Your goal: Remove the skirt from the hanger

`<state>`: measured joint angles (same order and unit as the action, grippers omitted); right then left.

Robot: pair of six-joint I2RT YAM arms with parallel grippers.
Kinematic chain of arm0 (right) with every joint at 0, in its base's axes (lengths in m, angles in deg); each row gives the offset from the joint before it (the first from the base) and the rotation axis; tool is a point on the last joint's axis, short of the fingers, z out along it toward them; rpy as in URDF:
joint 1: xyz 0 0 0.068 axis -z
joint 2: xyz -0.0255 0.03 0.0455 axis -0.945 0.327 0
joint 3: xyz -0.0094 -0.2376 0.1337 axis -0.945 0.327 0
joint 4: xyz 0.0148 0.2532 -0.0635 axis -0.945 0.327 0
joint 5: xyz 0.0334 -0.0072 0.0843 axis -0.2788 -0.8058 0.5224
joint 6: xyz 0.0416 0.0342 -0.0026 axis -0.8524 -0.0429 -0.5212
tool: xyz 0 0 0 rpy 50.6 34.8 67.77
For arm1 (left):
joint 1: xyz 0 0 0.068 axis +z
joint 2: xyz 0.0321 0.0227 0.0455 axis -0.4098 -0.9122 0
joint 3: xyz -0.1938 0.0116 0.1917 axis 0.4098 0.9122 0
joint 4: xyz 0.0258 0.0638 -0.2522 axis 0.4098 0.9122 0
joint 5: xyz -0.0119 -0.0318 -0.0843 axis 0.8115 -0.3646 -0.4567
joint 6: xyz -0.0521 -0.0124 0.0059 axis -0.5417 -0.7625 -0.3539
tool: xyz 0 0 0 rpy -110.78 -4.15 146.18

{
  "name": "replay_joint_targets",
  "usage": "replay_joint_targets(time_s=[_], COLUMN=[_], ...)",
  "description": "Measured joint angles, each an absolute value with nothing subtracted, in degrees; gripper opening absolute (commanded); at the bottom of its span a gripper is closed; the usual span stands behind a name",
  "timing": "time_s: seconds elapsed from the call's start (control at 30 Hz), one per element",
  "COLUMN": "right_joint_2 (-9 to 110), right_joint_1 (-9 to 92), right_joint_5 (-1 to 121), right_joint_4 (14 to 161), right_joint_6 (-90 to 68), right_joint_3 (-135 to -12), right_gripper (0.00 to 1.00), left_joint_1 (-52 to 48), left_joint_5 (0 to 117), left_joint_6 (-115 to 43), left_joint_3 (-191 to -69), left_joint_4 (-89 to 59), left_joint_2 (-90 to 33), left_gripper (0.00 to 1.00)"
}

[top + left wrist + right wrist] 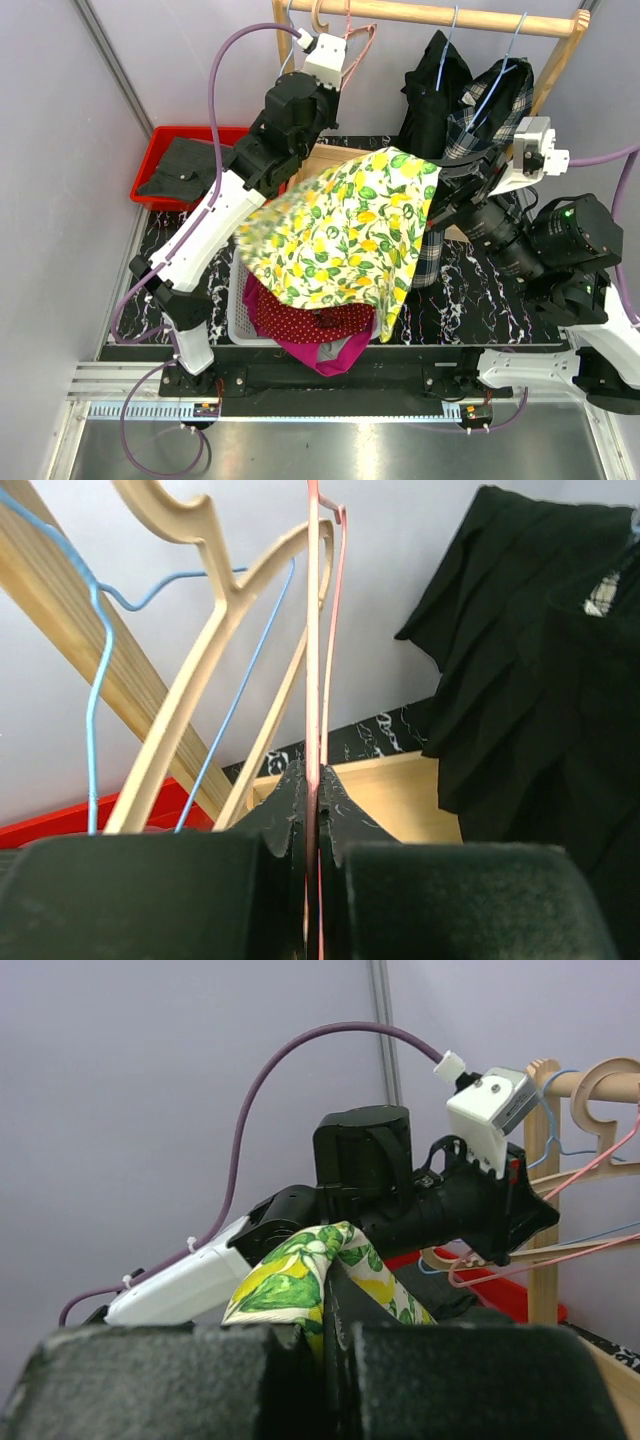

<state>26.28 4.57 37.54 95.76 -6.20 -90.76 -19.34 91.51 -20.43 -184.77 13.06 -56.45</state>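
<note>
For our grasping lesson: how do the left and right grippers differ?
The left gripper pinches a pink hanger; the right gripper pinches the skirt. The left sits among other hangers; the right faces it from across the skirt. Both are shut.

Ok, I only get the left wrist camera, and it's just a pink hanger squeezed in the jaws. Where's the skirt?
Observer: The right gripper has it. Its jaws are shut on an edge of the lemon-print skirt.
Operator: Is it on my hanger?
Observer: It looks off. From the right wrist camera, the pink hanger in the left gripper shows as bare wire.
Operator: What's under the skirt?
Observer: From above, it spreads over a white basket holding red and pink clothes.
</note>
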Motion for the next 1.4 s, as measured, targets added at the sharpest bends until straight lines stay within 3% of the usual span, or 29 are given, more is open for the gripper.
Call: replay_joint_targets(time_s=[0.67,0.73,0.77,0.83,0.9,0.93,1.4], right_joint_2=[28.2,28.2,28.2,28.3,28.8,29.4,45.1], right_joint_1=[4.6,4.6,4.6,4.6,4.6,4.6,4.6], right_joint_5=[36.3,35.9,35.8,35.7,35.7,35.7,37.3], right_joint_4=[94.1,94.0,94.0,94.0,93.6,93.5,91.9], right_joint_6=[-10.6,-10.6,-10.6,-10.7,-10.7,-10.7,-12.0], right_joint_3=[-79.6,-79.6,-79.6,-79.6,-79.7,-79.7,-81.5], right_gripper=[0.0,0.0,0.0,0.0,0.0,0.0,0.0], left_joint_1=[-17.1,-17.1,-17.1,-17.1,-17.1,-17.0,-17.0], left_joint_5=[90.4,90.4,90.4,90.4,90.3,90.3,88.4], left_joint_6=[-22.8,-22.9,-22.9,-22.8,-22.5,-22.8,-24.3], left_joint_3=[-179.3,-178.9,-178.8,-178.6,-178.1,-177.7,-172.7], left_joint_4=[13.2,13.1,13.1,13.1,13.3,13.3,16.3], left_joint_2=[-58.1,-58.1,-58.1,-58.1,-57.8,-57.7,-40.9], left_gripper=[0.02,0.09,0.18,0.65,0.94,0.99,0.99])
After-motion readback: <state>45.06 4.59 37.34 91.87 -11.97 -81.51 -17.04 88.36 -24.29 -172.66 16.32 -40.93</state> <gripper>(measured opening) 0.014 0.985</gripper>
